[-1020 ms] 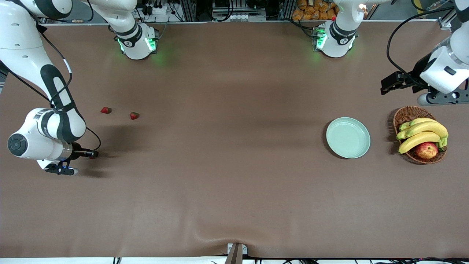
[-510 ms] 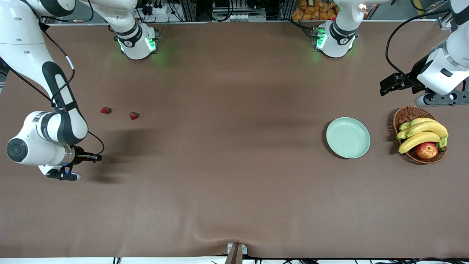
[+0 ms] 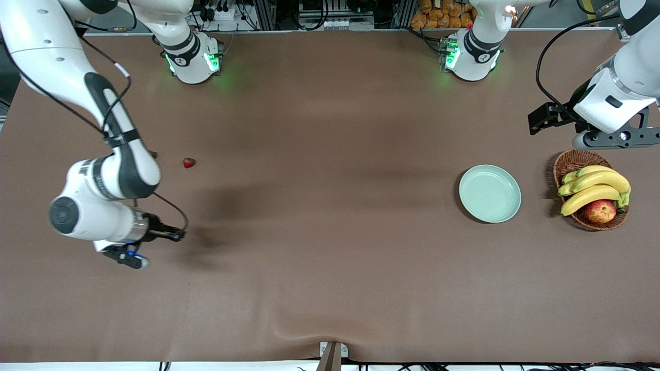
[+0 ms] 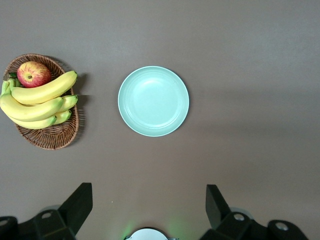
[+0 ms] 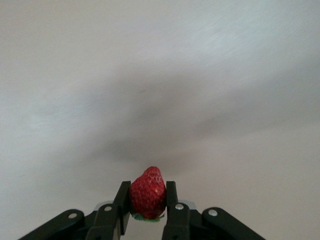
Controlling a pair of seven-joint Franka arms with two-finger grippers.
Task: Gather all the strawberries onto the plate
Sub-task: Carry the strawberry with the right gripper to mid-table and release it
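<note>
The right gripper (image 5: 148,214) pinches a strawberry (image 5: 148,193) at the lower left of the front frame, carrying it — next comes a long haul to the plate (image 3: 490,193), mid-right and bare. Another strawberry (image 3: 189,163) lies on the table at upper left. The left gripper (image 4: 149,210) waits, spread, over the plate's end. Since a second ago the right arm has swung plateward, now hiding the third berry.

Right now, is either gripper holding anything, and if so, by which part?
The right gripper holds a strawberry, pinched across its sides between both fingers, over the table's right-arm end. The left gripper is open and holds nothing.
</note>
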